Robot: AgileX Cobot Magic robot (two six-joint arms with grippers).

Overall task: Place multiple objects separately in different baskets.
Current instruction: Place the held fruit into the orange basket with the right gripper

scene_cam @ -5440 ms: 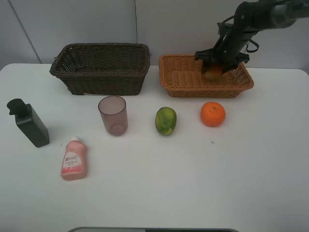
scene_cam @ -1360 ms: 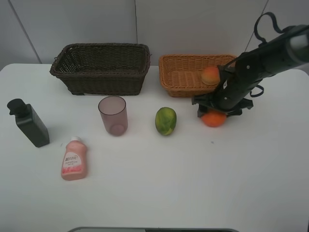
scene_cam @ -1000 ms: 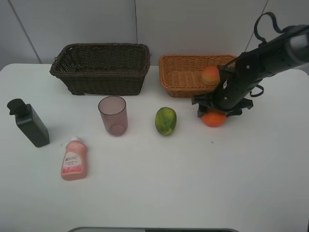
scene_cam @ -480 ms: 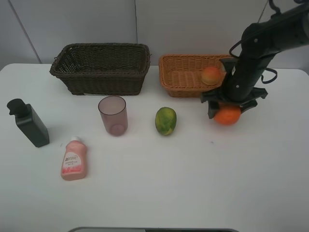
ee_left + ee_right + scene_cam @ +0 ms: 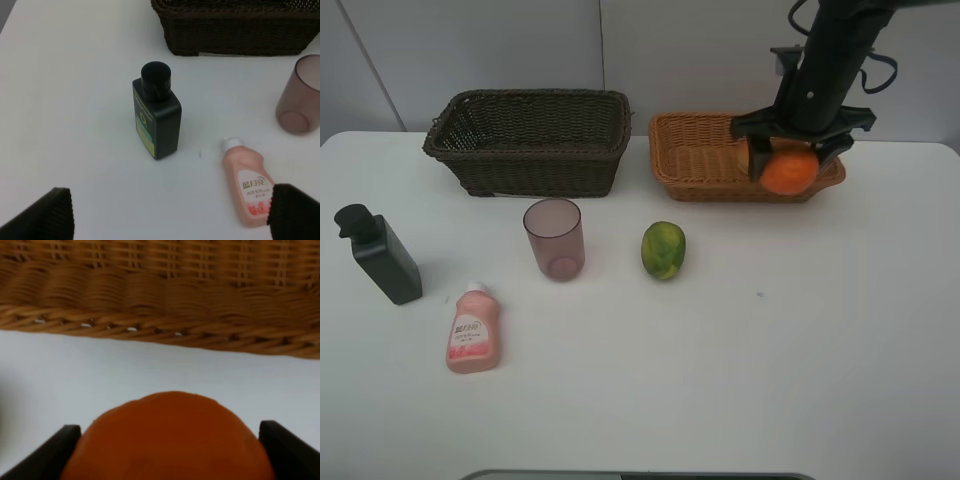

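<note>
- The objects on the white table (image 5: 720, 380), starting at the left edge: the dark angular bottle (image 5: 380, 262) (image 5: 156, 117) stands upright, well apart from both baskets.
- The left gripper (image 5: 167, 215) does not show in the high view. Its own camera shows it hanging above the table with its jaws spread wide and nothing between them, looking down on the dark bottle and its neighbour.
- The pink squeeze bottle (image 5: 473, 330) (image 5: 247, 182) lies flat, with its white cap pointing towards the baskets.
- The dark brown basket (image 5: 540, 165) (image 5: 235, 30) sits at the far side of the table.
- The mauve tumbler (image 5: 555, 238) (image 5: 299, 97) stands upright in front of that basket, mouth up.
- The green-yellow mango (image 5: 663, 250) rests on the table near the centre, in front of the gap between the baskets.
- The orange-tan basket (image 5: 695, 155) (image 5: 150, 285) sits beside the dark one.
- The orange (image 5: 788, 170) (image 5: 170, 440) is clamped in the right gripper (image 5: 788, 160) (image 5: 170, 455) and lifted clear of the table. It hangs at the near right wall of the tan basket, with bare table below it.
</note>
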